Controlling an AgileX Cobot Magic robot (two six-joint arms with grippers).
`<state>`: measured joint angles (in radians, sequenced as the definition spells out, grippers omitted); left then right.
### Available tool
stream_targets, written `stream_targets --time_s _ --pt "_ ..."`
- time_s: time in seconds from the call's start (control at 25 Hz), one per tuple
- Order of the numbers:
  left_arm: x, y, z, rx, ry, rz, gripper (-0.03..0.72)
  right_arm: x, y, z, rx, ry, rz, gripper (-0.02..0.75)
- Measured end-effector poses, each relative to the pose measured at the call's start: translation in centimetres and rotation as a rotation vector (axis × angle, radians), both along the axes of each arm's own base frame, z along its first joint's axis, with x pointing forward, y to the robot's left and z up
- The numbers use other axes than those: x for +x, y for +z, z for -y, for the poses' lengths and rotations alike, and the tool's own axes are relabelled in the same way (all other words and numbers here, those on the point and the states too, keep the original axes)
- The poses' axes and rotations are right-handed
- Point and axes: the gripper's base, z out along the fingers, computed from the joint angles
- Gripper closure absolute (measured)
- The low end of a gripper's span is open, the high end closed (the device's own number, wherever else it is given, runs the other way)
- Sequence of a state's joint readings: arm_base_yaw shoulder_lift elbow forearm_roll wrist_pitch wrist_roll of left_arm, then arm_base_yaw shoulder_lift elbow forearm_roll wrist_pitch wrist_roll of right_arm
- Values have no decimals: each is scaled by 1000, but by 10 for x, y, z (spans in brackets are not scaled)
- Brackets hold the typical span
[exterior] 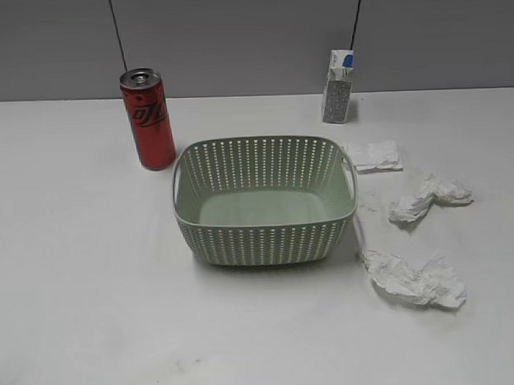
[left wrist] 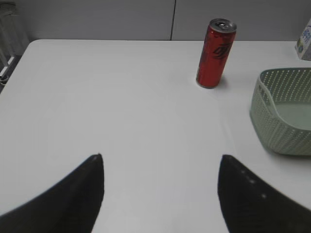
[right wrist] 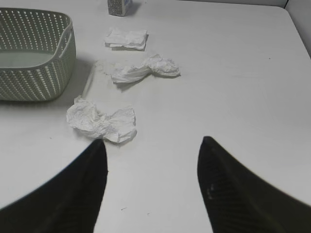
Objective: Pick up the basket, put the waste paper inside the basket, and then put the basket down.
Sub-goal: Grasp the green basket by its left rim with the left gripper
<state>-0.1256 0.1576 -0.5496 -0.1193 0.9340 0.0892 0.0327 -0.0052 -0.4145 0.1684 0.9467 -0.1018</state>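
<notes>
Empty sage-green basket (exterior: 266, 243) sits upright; three crumpled waste paper (exterior: 415, 280) pieces beside it.

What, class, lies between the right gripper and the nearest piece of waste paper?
Nothing visible. In the right wrist view the open right gripper faces bare table, and the nearest waste paper lies just ahead of its left finger. The basket sits farther off to the left.

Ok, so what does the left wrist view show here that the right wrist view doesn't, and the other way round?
Only the left wrist view shows the red can, standing upright, and the open left gripper. Only the right wrist view shows the three pieces of waste paper, lying on the table beside the basket, and the open right gripper. Both show part of the empty basket and a bit of the carton.
</notes>
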Motion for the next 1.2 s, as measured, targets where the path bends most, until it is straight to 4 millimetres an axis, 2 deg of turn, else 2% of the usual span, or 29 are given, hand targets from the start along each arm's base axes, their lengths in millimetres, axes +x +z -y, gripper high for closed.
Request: stream_targets --time_s 0.32,0.8,1.04,1.2 --pt "54 9 10 -39 -5 -128 133 0 0 0 0 0 0 290" --pt "169 -5 30 -49 -33 -499 133 0 0 0 0 0 0 290" --pt "224 -13 47 -105 -109 -623 133 0 0 0 0 0 0 290" --pt "253 -15 70 -106 -186 -671 133 0 -1 0 0 0 -2 290"
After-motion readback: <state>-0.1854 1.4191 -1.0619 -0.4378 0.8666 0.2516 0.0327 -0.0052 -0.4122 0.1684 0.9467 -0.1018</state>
